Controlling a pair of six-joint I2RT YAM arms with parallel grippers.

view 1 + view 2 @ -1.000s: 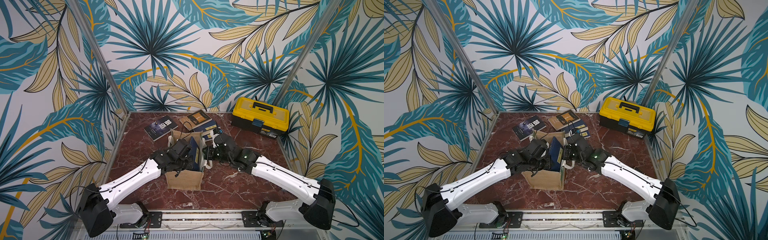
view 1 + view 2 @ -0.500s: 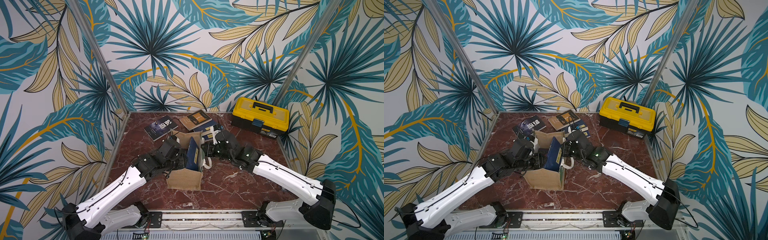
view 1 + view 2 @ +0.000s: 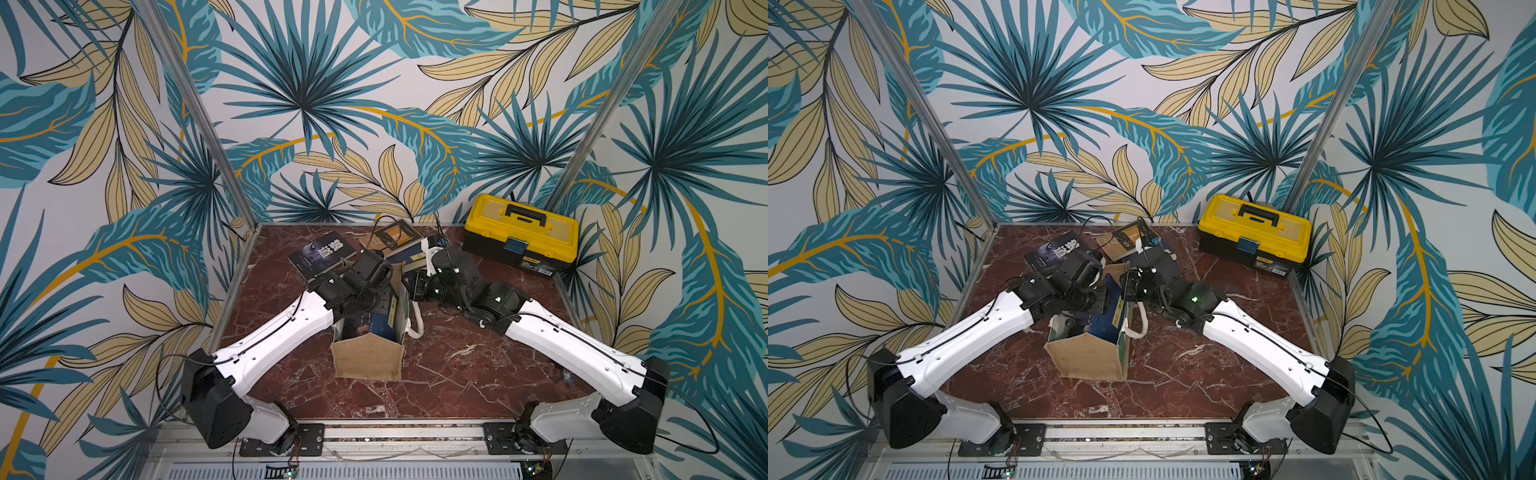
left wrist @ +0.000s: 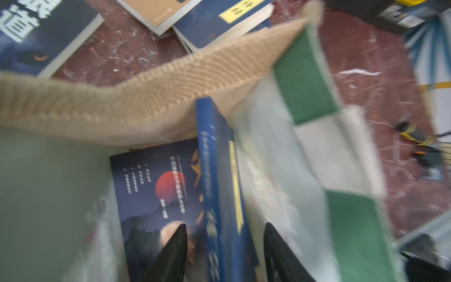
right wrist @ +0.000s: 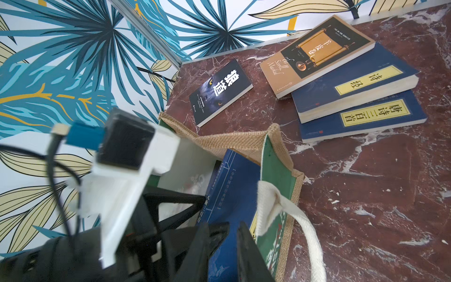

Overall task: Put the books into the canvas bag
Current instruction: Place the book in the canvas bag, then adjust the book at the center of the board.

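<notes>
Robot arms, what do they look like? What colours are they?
The left arm and the right arm both have smooth white shells, chunky black joints and big black blocks at the shoulders. A thin black cable runs along each white shell. The left gripper and the right gripper have black, pointed fingers. A small green light glows on a black joint of the right arm.

Bright, even light; left wrist blurred

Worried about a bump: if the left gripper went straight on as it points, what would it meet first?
Probably the blue book standing in the bag, between the open fingers of the left gripper; beyond it, the bag's woven wall. Depth is unclear.
</notes>
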